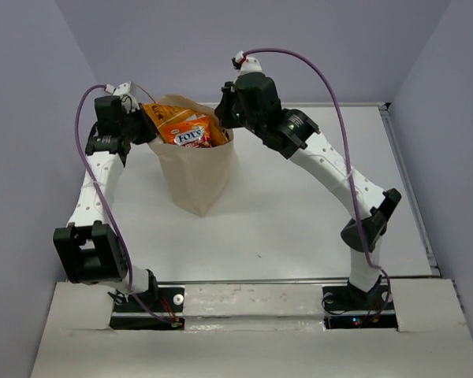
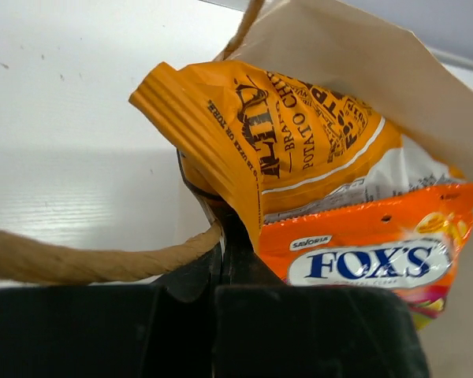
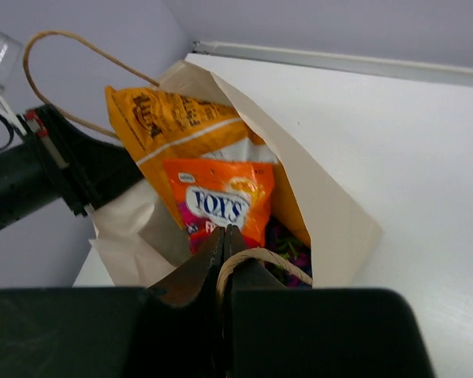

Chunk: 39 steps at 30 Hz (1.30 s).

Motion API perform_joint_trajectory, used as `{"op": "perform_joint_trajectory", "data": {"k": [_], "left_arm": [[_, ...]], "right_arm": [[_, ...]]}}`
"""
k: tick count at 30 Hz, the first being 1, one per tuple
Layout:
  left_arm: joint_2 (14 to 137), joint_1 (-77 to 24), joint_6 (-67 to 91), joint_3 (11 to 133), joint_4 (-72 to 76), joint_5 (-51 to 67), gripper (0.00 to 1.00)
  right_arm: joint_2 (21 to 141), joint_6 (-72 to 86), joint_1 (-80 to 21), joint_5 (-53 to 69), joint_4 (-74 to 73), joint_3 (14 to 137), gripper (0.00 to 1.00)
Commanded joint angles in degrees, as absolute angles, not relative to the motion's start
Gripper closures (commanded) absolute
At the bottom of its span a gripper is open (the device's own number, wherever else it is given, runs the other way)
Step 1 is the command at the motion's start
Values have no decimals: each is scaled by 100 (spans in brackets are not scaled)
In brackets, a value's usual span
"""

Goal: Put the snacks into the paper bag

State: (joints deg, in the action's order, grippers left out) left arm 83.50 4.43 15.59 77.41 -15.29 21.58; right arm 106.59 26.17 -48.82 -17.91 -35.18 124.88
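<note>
Upper centre, your left tool [image 2: 221, 238] and right tool [image 3: 223, 240] each clamp a cord handle [image 3: 258, 257] of the paper bag [image 1: 197, 179], seemingly spreading its mouth around two protruding snacks [image 1: 191, 134]

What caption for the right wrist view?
Right pincer shut on the handle of the bag, orange packet and Fox's packet poking out.

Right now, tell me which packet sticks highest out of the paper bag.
The orange potato chips packet: its crimped top rises above the rim of the paper bag, while the red-orange Fox's packet sits lower, overlapping it.
</note>
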Motion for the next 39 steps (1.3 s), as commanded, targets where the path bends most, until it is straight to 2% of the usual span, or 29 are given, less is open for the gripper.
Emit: {"op": "perform_joint_trajectory", "data": {"k": [1, 4, 10, 13, 14, 15, 18, 20, 25, 31, 36, 39], "left_arm": [[8033, 194, 118, 8112, -1424, 2461, 100], [7884, 97, -254, 7867, -1433, 2566, 100], [7699, -156, -527, 7629, -1345, 2557, 100], [7682, -403, -492, 7839, -1178, 2846, 80], [7699, -448, -475, 7909, -1169, 2882, 71], [7699, -466, -414, 8015, -1178, 2865, 66], [7752, -457, -54, 8173, -1449, 2375, 49], [7796, -370, 287, 8401, -1756, 1594, 38], [7761, -273, 483, 8622, -1969, 853, 26], [7892, -229, 492, 9237, -2083, 870, 23], [7963, -229, 387, 9238, -2048, 730, 23], [7989, -229, 255, 9141, -2039, 450, 25]], "right_arm": [[11275, 1889, -4387, -1030, -2453, 13947, 99], [11768, 2196, -3991, -327, -2146, 14229, 99], [12225, 2092, -3920, 333, -1592, 14273, 99], [12453, 2250, -3858, 736, -1398, 14545, 99], [12576, 2276, -3858, 808, -1371, 14737, 99], [12603, 2285, -3858, 887, -1354, 14774, 99], [12464, 2303, -3858, 1063, -1213, 14530, 99], [12280, 2320, -3858, 1151, -1143, 14231, 99], [11796, 2390, -3858, 1020, -1099, 13502, 99], [11259, 2276, -3858, 826, -1081, 12692, 99], [11013, 2215, -3858, 721, -1081, 12358, 84], [10943, 2171, -3858, 624, -1090, 12252, 81]]}}
